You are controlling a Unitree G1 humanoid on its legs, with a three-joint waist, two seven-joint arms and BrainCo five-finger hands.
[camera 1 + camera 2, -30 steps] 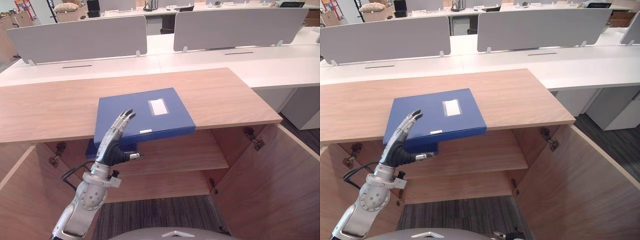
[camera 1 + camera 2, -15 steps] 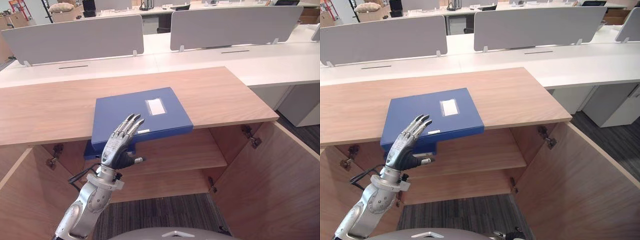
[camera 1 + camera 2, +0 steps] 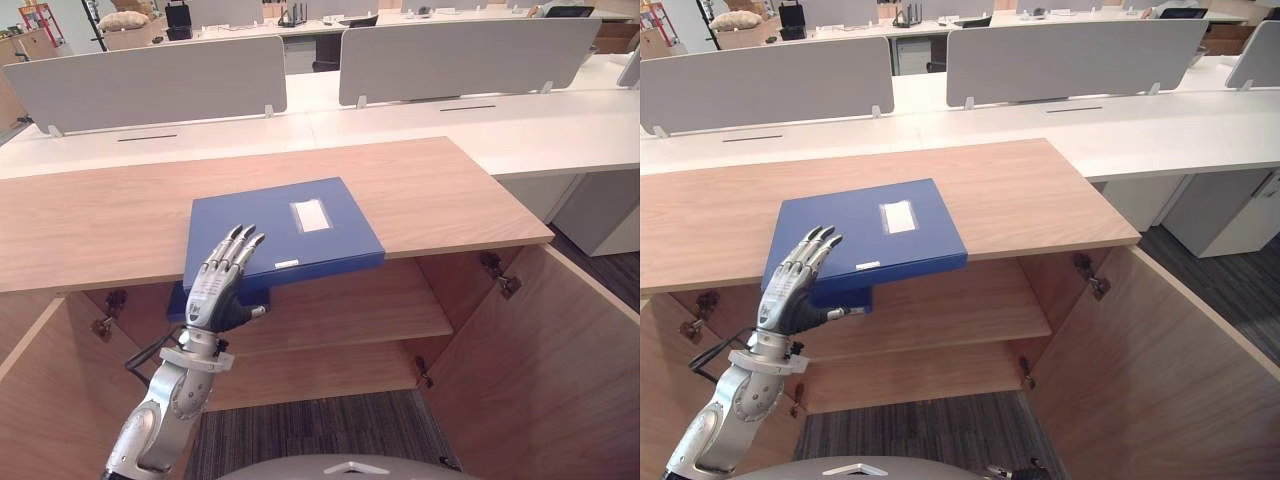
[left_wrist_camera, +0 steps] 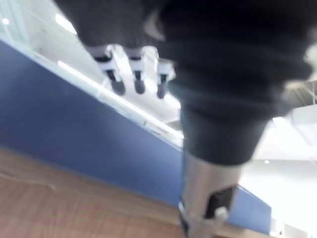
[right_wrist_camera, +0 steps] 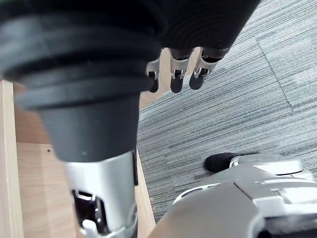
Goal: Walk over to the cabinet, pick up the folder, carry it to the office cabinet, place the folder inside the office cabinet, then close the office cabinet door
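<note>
The left hand (image 3: 218,290), fingers straight and apart, is raised by the blue folder (image 3: 335,240) overhanging the cabinet (image 3: 100,220); the right hand (image 5: 177,74) hangs relaxed.

A silver-grey arm (image 3: 165,415) carries a silver-backed, dark-tipped robot hand (image 3: 212,290).

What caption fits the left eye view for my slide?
Open left hand beside a blue folder overhanging the top of the open wooden cabinet.

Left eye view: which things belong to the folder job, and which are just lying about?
Job: blue folder, left hand, cabinet, open door.
Lying about: white desks, grey dividers.
</note>
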